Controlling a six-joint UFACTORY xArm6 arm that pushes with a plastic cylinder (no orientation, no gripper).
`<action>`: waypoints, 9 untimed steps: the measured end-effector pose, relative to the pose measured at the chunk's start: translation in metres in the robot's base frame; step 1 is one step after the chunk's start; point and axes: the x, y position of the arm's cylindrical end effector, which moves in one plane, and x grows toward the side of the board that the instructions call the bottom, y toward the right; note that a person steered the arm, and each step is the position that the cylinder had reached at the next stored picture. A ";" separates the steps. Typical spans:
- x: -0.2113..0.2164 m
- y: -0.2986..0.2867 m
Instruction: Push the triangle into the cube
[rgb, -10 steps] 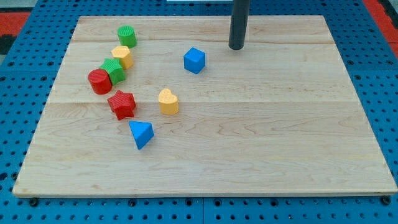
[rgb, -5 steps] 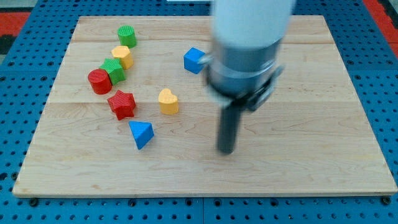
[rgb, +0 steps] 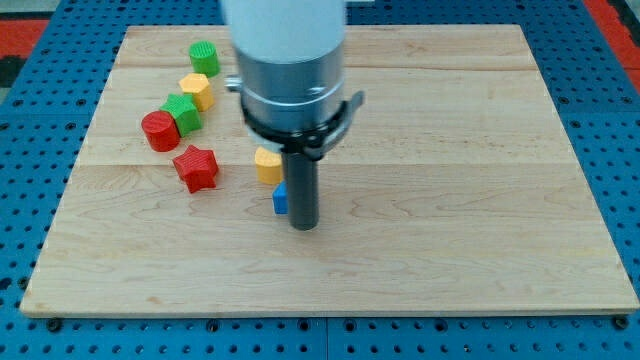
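Note:
A small piece of a blue block (rgb: 280, 199), the triangle, shows just left of my rod, near the middle of the wooden board (rgb: 460, 200). My tip (rgb: 303, 226) rests on the board, touching or nearly touching the triangle's near side. The blue cube is not visible; the arm's grey body covers the spot where it stood. A yellow heart block (rgb: 265, 164) sits just above the triangle, partly hidden by the arm.
At the view's left lie a red star (rgb: 196, 167), a red cylinder (rgb: 158, 131), a green block (rgb: 183, 112), a yellow hexagon block (rgb: 196, 90) and a green cylinder (rgb: 204, 57).
The arm swept from the view's top right down and then left. The blue triangle now lies further right and slightly higher, beside the rod. The cube has become hidden by the arm.

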 end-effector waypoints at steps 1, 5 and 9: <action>-0.018 -0.026; -0.084 0.030; -0.124 0.018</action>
